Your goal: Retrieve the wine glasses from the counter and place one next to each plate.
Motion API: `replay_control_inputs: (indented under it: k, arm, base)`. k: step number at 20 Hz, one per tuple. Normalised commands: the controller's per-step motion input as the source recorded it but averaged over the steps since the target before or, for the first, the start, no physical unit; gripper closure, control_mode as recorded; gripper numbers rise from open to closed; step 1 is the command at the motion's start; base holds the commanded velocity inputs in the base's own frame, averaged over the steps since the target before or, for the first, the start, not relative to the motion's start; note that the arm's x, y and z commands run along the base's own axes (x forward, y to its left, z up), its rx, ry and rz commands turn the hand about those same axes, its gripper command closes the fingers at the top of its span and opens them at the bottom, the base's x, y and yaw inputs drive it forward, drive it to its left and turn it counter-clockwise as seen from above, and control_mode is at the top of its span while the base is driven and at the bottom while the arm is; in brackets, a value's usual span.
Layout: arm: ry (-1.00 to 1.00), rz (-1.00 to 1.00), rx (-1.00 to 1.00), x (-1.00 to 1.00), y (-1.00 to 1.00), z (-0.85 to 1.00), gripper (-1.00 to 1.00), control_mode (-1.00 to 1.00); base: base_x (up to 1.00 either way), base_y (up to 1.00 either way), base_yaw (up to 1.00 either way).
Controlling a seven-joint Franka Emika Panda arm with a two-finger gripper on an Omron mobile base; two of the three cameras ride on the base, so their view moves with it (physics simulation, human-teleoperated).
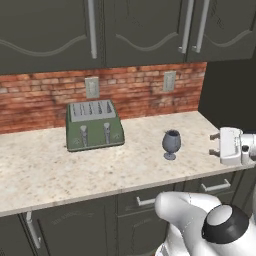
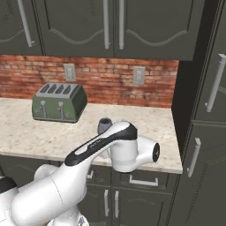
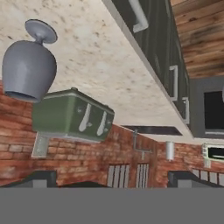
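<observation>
Grey-blue wine glass [image 1: 171, 144] upright on surface [image 1: 50, 170], just left of open, empty jaws [image 1: 214, 144], stem vertical.

The worktop [image 1: 50, 170] looks like matt speckled stone. The wine glass [image 1: 171, 144] is smooth, opaque grey-blue; the toaster [image 1: 94, 125] is green with a metallic top.

- You won't find any readable text, label, brand, number or sign here.
- Toaster [image 1: 94, 125]: plain green front, only levers, no lettering you can read.
- Wall outlets [image 1: 92, 87]: blank plates.
- Wine glass [image 1: 171, 144]: unmarked.
- Cabinet fronts [image 2: 110, 26]: only handles, no markings.
- In the hand view, a pale panel at far right is too blurred for you to read.
</observation>
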Motion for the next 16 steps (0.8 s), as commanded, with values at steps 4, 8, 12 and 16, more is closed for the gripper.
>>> replay_control_inputs:
  k: [4, 8, 12, 16]
  arm:
    - [0.03, 0.00, 0.00, 0.30, 0.00, -0.37, -1.00, -1.00]
    - [0.01, 0.00, 0.00, 0.30, 0.00, -0.31, -1.00, -1.00]
    - [0.06, 0.00, 0.00, 0.39, -0.01, -0.30, -1.00, -1.00]
    - [0.06, 0.00, 0.00, 0.43, -0.01, -0.33, -1.00, -1.00]
  base:
    - [0.00, 0.00, 0.00]
    - [0.00, 0.00, 0.00]
    - [0.00, 0.00, 0.00]
    - [0.00, 0.00, 0.00]
